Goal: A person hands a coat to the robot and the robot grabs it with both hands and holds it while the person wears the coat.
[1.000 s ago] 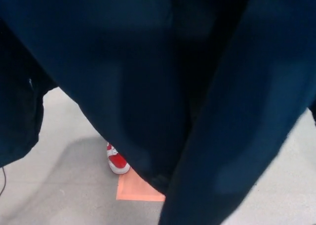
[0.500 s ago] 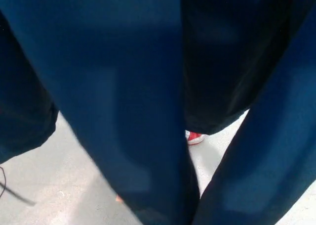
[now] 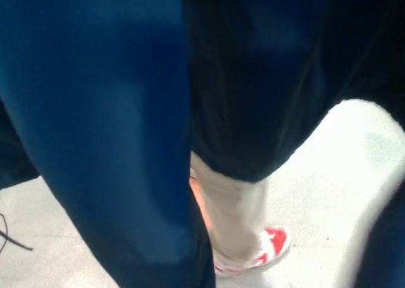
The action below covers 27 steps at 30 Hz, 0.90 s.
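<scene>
Coat (image 3: 95, 123) fabric fills most of the head view, hanging close in front of the camera. It is a deep navy blue, smooth and matte, blurred by nearness. A broad, brighter blue panel drops down the left half and narrows toward the bottom edge; a darker, almost black fold hangs beside it across the upper middle and right, ending in a curved hem. A small dark flap of the same cloth shows at the far left edge.

Neither robot hand appears anywhere, so places cannot be given relative to a hand, and whether the hands grasp the cloth cannot be told.

Below the dark hem a person's leg in light beige trousers (image 3: 234, 212) comes down to a red and white shoe (image 3: 262, 250) on the pale grey floor (image 3: 329, 193). A thin black cable (image 3: 9, 237) lies on the floor at lower left.
</scene>
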Tool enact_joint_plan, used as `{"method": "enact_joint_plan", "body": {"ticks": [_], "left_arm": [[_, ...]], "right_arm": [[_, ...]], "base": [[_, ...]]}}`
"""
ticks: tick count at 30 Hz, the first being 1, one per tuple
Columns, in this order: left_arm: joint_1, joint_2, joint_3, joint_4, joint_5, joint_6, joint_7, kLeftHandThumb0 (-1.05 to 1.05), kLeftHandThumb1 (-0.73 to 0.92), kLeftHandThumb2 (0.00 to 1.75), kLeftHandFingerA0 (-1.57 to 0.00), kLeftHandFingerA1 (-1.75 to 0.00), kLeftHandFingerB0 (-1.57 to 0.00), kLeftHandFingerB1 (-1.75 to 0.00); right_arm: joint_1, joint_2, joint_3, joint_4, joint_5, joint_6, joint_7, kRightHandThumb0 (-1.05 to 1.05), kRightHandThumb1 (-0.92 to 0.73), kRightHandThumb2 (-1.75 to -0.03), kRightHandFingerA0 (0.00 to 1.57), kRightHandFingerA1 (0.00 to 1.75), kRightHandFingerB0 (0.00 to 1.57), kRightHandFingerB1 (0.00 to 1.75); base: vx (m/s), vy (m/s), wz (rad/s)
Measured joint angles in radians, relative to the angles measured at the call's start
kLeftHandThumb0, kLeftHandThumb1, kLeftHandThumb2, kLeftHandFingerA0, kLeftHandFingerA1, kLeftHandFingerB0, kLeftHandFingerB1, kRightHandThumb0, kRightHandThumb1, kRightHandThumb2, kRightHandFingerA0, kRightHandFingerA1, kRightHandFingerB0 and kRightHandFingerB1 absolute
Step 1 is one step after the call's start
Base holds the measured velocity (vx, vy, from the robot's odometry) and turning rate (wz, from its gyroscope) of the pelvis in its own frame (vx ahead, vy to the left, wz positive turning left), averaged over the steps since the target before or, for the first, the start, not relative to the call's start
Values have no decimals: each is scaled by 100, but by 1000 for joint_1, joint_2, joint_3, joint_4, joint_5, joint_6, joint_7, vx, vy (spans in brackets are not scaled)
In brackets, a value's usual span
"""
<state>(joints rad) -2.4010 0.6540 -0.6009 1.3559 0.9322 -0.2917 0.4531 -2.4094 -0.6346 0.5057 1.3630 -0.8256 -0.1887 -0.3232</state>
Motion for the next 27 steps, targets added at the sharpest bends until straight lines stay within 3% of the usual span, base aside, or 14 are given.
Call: {"method": "enact_joint_plan", "body": {"ticks": [16, 27], "left_arm": [[27, 16, 1, -3, 1, -6, -12, -39, 74, 62, -85, -175, -70, -161], [39, 19, 8, -3, 0, -7, -13, -38, 76, 62, -87, -175, -73, -159]], "right_arm": [[17, -1, 8, 4, -28, 0, 0, -47, -79, -65, 91, 175, 67, 160], [19, -3, -1, 4, -31, 0, 6, -45, -82, -65, 93, 175, 68, 167]], "base": [[0, 0, 0], [0, 0, 0]]}}
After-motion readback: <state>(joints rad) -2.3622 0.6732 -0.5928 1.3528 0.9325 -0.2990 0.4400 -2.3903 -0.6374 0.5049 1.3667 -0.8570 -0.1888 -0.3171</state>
